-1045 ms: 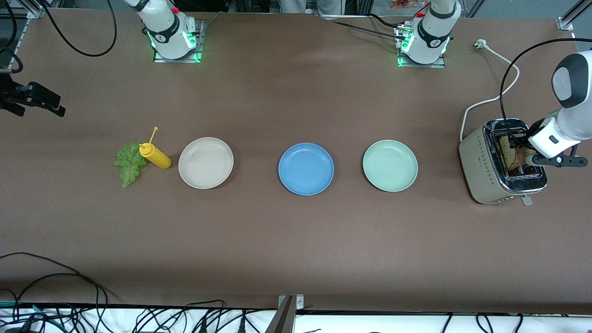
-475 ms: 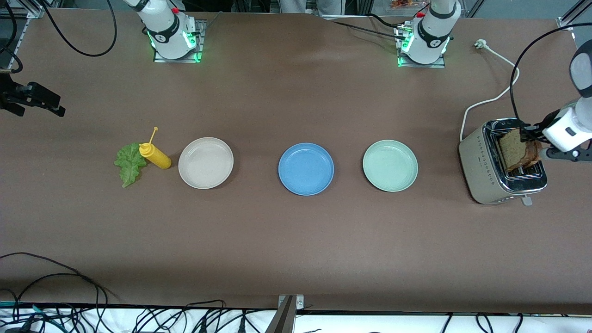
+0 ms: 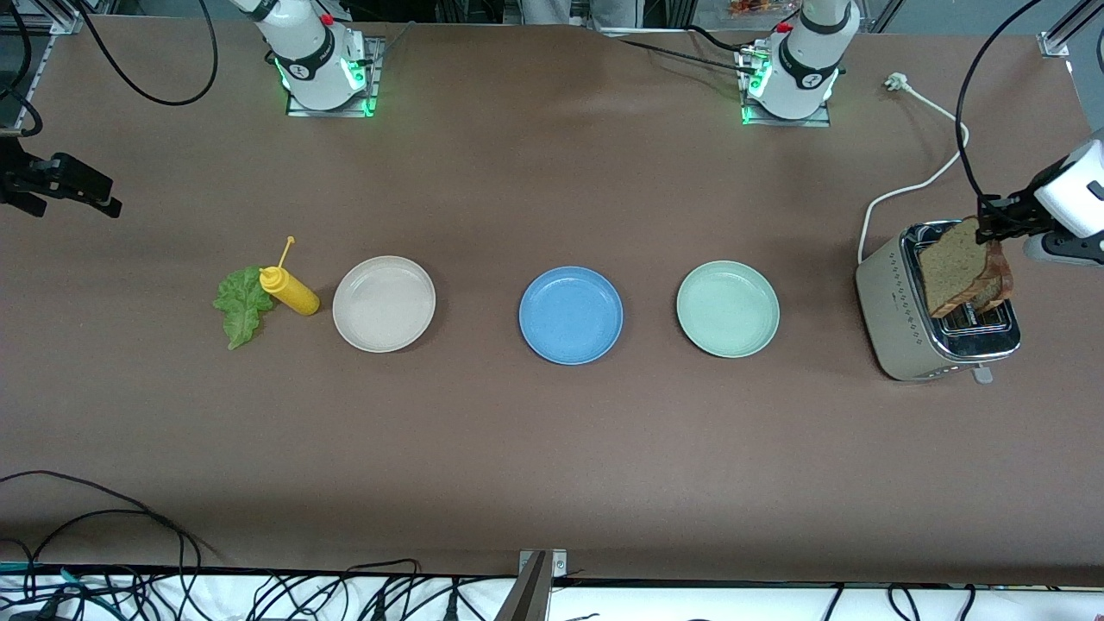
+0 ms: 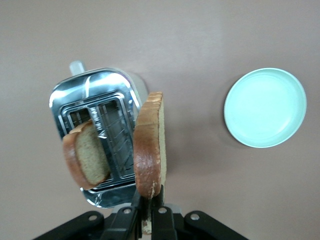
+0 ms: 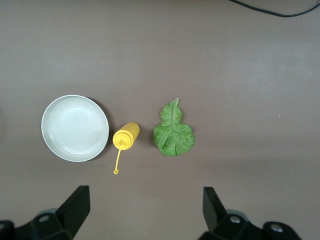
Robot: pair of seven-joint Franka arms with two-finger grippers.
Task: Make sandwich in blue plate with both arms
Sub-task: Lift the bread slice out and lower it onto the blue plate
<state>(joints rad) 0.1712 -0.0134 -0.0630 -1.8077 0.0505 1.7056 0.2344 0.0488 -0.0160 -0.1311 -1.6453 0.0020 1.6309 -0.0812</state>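
Left gripper (image 3: pixel 986 226) up over the toaster (image 3: pixel 897 332) at the left arm's end of the table, fingers (image 4: pixel 161 220) clamped tight on the top edge of a slice of brown bread (image 3: pixel 947 267), the slice hanging on edge, clear above the slots. Second slice (image 4: pixel 86 160) sitting tilted, half out of one toaster slot. Toaster cord (image 3: pixel 914 185) trailing away toward the robots' bases. Blue plate (image 3: pixel 570 315) bare in the middle of the row, between the mint-green plate (image 3: pixel 727 309) toward the left arm's end and the beige-white plate (image 3: pixel 384 304) toward the right arm's end, all three well apart from one another. Mint-green plate also visible in the left wrist view, near the toaster. Yellow squeeze bottle (image 3: pixel 291 291) standing upright just beside the beige-white plate, nozzle pointing away from the front camera. Lettuce leaf (image 3: pixel 242 306) flat on the table, touching or nearly touching the bottle on the side away from the plates. Right gripper (image 5: pixel 145 212) waiting high at the right arm's end of the table, jaws spread wide with nothing between them, looking down on lettuce, bottle and beige-white plate.
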